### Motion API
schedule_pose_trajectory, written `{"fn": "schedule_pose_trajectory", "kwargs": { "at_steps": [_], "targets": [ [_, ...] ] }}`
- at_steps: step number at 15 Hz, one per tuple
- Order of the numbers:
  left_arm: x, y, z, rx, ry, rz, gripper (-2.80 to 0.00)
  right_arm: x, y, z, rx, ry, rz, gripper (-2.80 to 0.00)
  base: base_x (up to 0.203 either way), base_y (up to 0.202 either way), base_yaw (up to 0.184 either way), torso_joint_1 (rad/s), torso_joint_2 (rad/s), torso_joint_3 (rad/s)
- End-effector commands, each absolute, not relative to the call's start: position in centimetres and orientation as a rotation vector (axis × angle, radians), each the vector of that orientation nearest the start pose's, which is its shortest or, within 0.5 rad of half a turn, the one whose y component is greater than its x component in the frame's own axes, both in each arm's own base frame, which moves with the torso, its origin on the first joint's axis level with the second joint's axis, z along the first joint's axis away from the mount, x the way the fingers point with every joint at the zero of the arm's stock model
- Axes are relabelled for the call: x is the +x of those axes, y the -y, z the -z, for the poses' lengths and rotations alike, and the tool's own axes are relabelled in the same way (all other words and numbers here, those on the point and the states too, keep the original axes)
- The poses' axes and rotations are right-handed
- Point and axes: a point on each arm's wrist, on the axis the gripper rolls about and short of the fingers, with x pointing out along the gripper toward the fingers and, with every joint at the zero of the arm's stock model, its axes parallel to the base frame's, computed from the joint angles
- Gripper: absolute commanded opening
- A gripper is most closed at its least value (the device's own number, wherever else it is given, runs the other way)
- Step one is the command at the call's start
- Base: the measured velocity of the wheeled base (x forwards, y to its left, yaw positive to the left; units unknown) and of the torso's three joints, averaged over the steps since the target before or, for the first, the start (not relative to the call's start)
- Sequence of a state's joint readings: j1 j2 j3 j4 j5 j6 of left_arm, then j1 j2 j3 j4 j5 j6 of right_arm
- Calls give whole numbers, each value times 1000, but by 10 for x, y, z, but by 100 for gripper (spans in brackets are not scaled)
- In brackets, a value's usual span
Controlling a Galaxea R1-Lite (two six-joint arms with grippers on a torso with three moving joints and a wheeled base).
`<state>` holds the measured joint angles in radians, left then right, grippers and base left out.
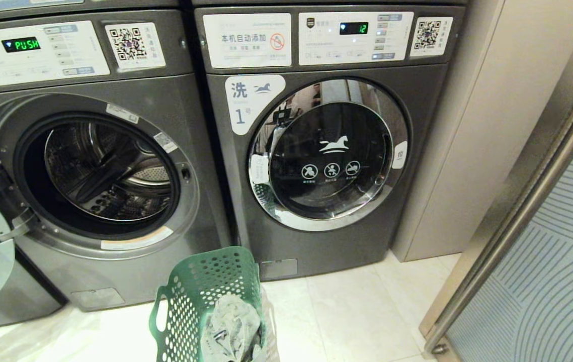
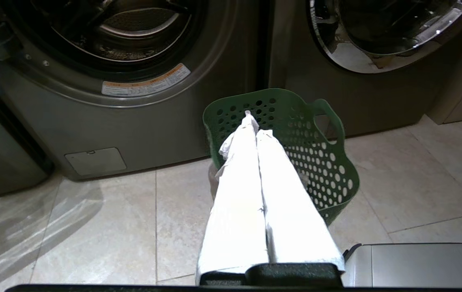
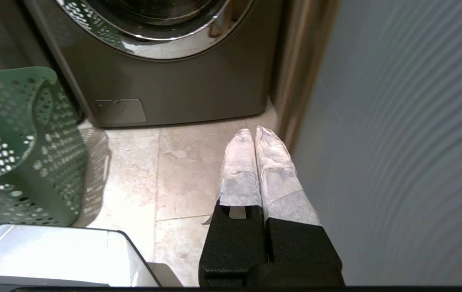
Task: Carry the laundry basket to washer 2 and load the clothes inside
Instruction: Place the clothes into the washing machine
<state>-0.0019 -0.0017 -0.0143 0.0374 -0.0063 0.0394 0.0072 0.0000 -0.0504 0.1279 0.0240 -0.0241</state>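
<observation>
Barely begun: laundry basket (image 1: 200, 301) on floor (image 1: 356, 311) before open-doored washer 2 (image 1: 95, 171), clothes (image 1: 231, 327) inside it. Left gripper (image 2: 255, 121) and right gripper (image 3: 254, 132) jaws clenched, empty.

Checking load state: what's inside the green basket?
The laundry basket holds the clothes, a crumpled pale grey-green garment. Anything beneath it, and the basket's base, is covered.
</observation>
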Motion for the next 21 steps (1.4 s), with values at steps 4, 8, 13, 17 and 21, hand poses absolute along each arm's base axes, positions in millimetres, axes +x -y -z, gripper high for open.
{"fn": "schedule_pose_trajectory", "kwargs": {
  "at_steps": [4, 8, 13, 17, 21],
  "targets": [
    [-24, 0, -75, 28, -21, 8, -280, -27, 0, -76, -24, -78, -32, -280, 0, 196, -1, 1, 2, 3],
    [-24, 0, -75, 27, -21, 8, -280, -27, 0, -76, -24, -78, -32, -280, 0, 196, 0, -1, 0, 3],
    [-24, 0, -75, 28, -21, 8, -280, -27, 0, -76, -24, -78, -32, -280, 0, 195, -1, 5, 3, 3],
    [-24, 0, -75, 26, -21, 8, -280, -27, 0, -76, -24, -78, -34, -280, 0, 195, -3, 2, 3, 2],
    [-24, 0, -75, 26, -21, 8, -280, -27, 0, -76, -24, -78, -33, -280, 0, 199, -2, 1, 2, 1]
  ]
}}
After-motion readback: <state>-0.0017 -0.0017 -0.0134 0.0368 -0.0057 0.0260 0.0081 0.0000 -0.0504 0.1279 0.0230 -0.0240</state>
